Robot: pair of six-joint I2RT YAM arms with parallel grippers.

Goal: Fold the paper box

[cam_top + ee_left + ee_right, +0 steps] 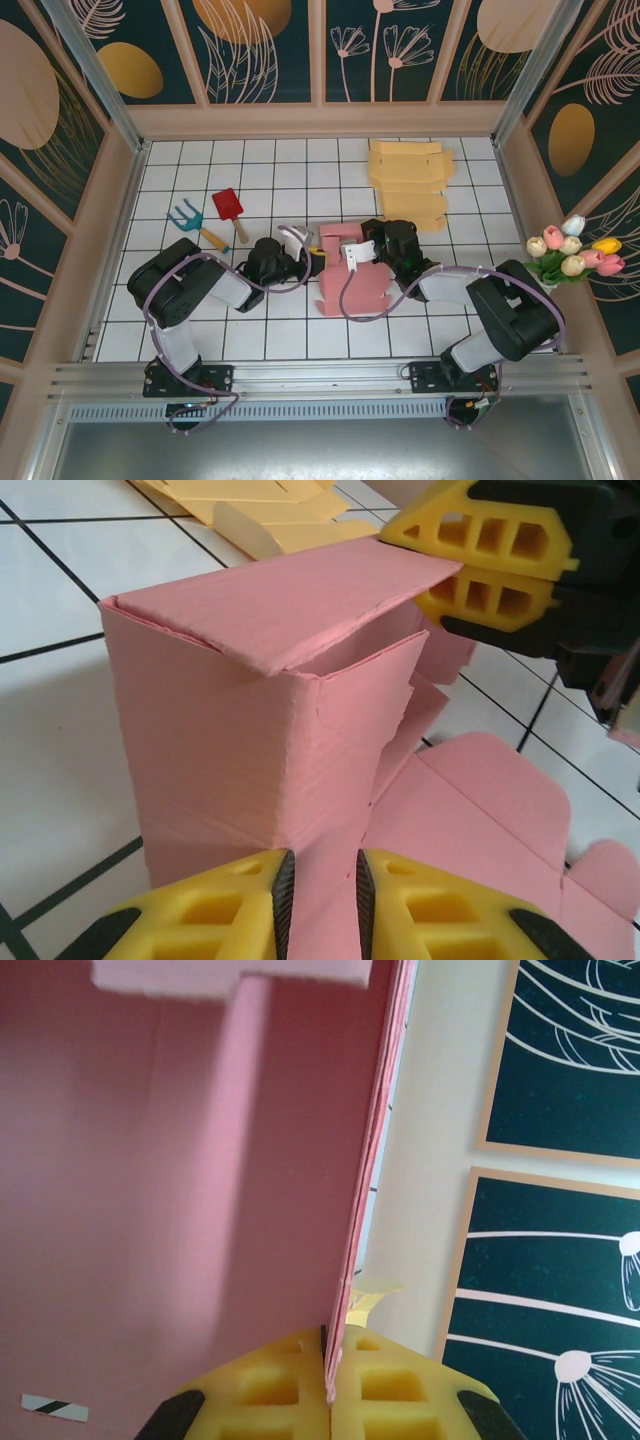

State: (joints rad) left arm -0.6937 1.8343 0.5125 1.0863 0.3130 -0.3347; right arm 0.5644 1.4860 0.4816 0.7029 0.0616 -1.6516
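Upright pink paper box (250, 710) between left pincer (322, 885) and right pincer (440, 568)

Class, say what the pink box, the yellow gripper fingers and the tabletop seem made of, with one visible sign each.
Pink box: thin matte card, probably; creased folds, fibrous cut edges.
Gripper fingers: yellow plastic, likely; hollow ribbed cells, dull sheen.
Tabletop: smooth white with dark grid lines; tile or printed sheet, unclear.

Pink paper box (330, 280) centred on white tiled surface (200, 330)
Unfolded yellow cardboard blank lies behind-right; red plastic toy shovel (230, 210) and blue toy rake (188, 218) left.
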